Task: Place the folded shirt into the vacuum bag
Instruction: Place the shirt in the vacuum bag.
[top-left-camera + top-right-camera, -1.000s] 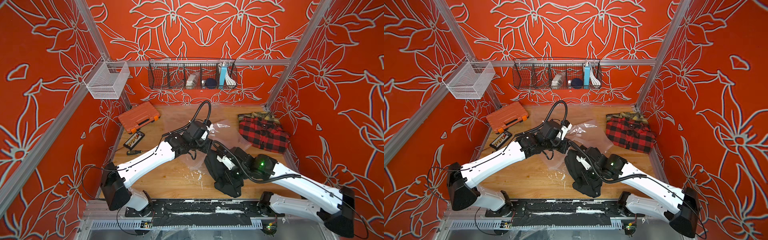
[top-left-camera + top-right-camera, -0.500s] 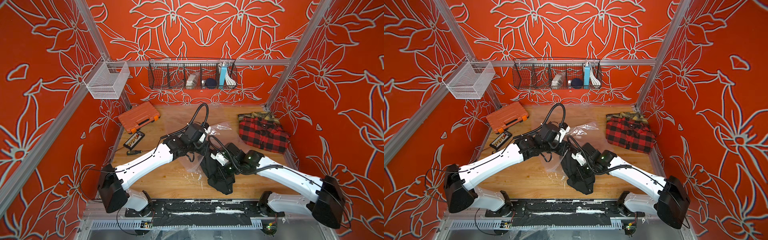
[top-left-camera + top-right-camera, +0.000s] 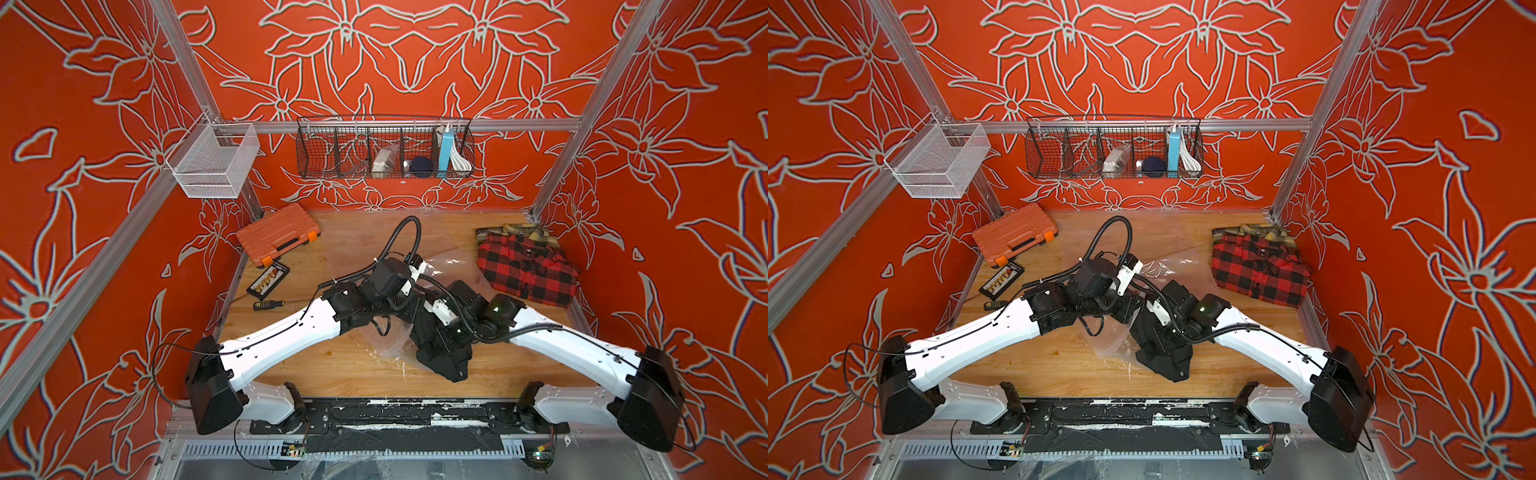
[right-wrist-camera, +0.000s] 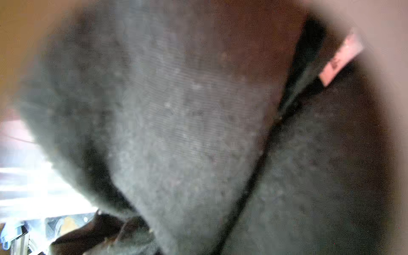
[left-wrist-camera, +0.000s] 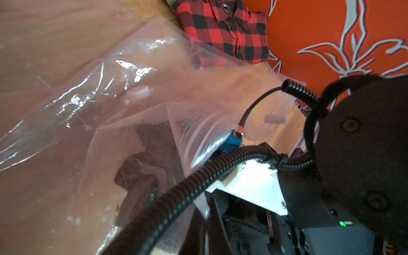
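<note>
Clear crinkly vacuum bag (image 3: 451,266) at centre, mouth open; black folded shirt (image 3: 441,358) partly inside

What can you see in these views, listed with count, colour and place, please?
vacuum bag: 1, clear, mid-table.
black shirt: 1, black, front centre.
plaid shirt: 1, red-black, far right, atop olive plaid cloth.
tool case: 1, orange, far left.
bit holder: 1, black, beside the case.
screwdriver: 1, black, left edge.
mesh basket: 1, white, left rail.
wire basket: 1, black, back wall.
left arm: 1, white-black, at the bag.
right arm: 1, white-black, over the black shirt.
</note>
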